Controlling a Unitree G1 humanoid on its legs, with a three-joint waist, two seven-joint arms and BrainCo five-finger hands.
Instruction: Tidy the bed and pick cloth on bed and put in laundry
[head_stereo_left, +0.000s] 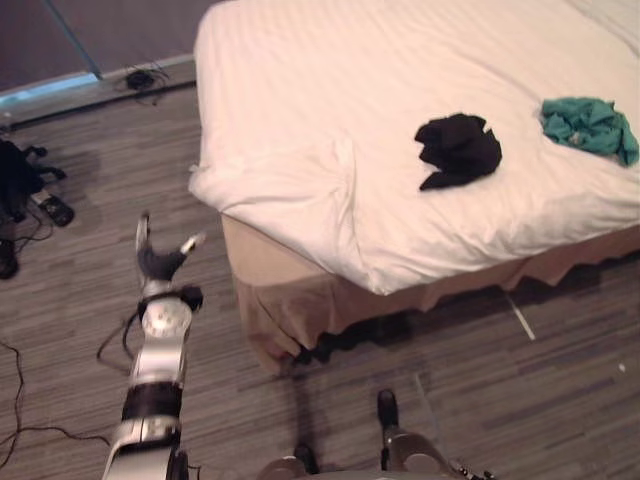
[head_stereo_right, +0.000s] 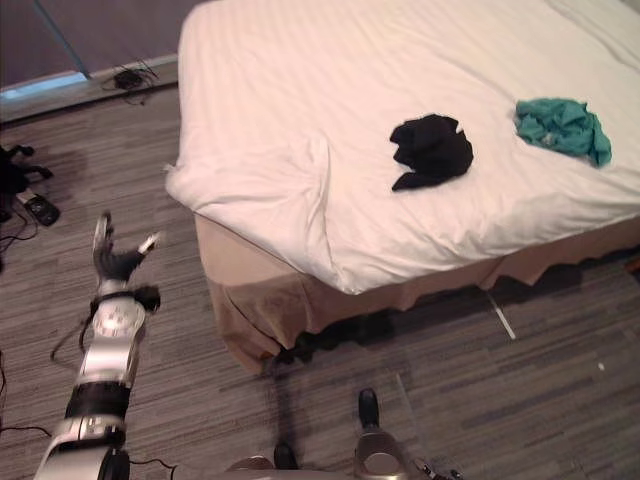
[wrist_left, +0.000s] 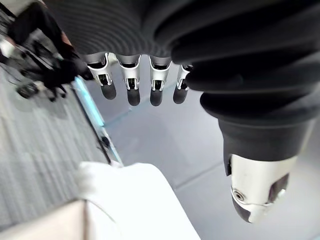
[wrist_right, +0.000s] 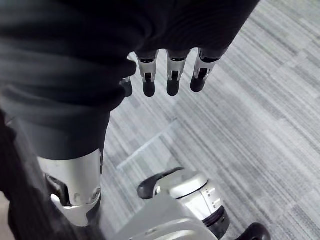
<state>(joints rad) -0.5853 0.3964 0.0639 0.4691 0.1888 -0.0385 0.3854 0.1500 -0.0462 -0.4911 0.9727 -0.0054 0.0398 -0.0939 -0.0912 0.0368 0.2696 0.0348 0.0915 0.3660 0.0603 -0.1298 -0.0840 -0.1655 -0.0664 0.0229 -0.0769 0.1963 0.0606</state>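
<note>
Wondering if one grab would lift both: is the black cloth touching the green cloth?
Apart. The left eye view shows a strip of bare sheet between the black cloth and the green cloth.

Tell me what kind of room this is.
Probably a bedroom, perhaps a hotel room: a large white-covered bed, a black cloth and a green cloth lying loose on it, and striped grey carpet around it.
</note>
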